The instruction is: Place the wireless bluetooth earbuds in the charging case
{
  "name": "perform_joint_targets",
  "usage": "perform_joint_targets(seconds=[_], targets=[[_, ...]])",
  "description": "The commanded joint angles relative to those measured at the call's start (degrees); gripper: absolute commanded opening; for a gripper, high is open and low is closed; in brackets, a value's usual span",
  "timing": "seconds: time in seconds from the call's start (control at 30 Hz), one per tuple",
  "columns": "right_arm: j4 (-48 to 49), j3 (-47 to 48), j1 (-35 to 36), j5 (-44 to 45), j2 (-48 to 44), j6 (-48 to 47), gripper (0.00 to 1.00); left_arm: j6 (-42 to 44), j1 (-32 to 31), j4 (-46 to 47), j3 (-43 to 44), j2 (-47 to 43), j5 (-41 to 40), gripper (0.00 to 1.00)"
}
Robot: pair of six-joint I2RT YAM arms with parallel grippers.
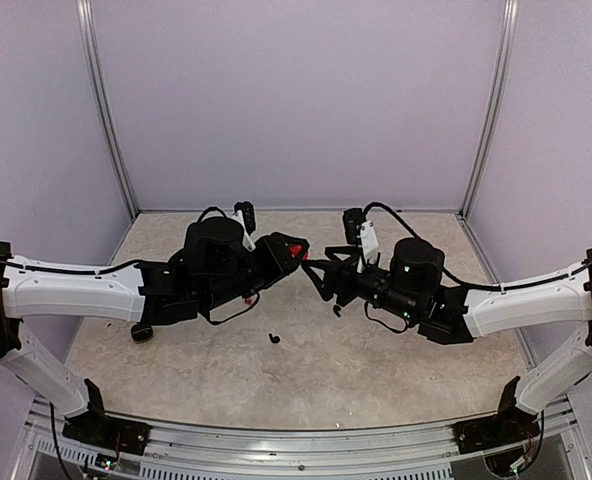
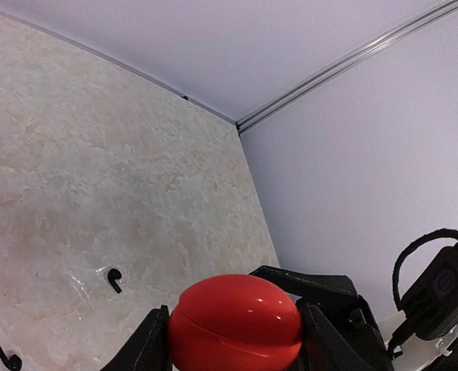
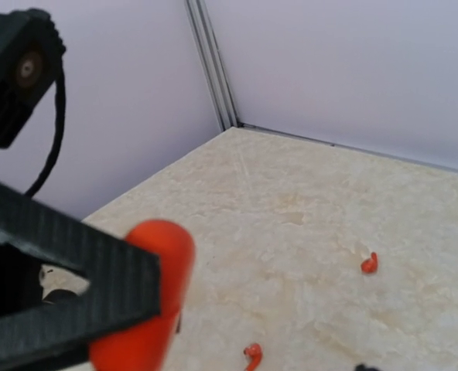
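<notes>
The left gripper (image 2: 235, 344) is clamping the seemingly shut charging case (image 2: 237, 313) aloft, the right gripper (image 1: 318, 265) meeting it with its opening unclear, while the earbuds (image 3: 369, 263) are lying loose on the table (image 1: 376, 370).

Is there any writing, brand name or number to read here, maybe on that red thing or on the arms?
None: no word, number or logo can be read in any view.
The red charging case, held in the left claw, is plain and glossy.
The white arm shells show no print at this size.
</notes>
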Motion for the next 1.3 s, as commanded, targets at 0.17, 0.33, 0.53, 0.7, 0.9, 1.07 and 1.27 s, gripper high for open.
perform_joint_targets(seconds=[0.17,0.33,0.53,0.7,0.9,1.07,1.27], targets=[[4.7,3.2,0.9,1.1,3.9,0.5,0.63,-0.7,-1.1,5.0,-2.1,-1.0,-0.7,0.33],[4.9,4.0,1.3,0.1,4.9,-0.5,0.58,-1.0,-1.1,6.3,-2.5,-0.7,0.0,0.33],[5.4,4.7,1.4,-1.6,6.0,-0.9,0.57,-1.5,-1.0,7.2,-3.3,-0.7,-0.2,0.33],[5.9,4.6,1.5,0.5,6.6,-0.8,0.49,-1.6,-1.3,8.0,-3.2,-0.6,0.0,0.33],[7.7,4.3,1.5,0.9,6.7,-2.4,0.37,-1.3,-1.4,5.9,-0.6,0.8,0.0,0.33],[7.5,4.1,1.5,0.5,6.3,-3.3,0.32,-1.0,-1.4,3.0,2.7,1.9,0.5,0.34],[6.9,4.0,1.5,0.7,5.1,-4.5,0.26,0.4,-2.5,4.5,1.1,0.7,-0.9,0.36]])
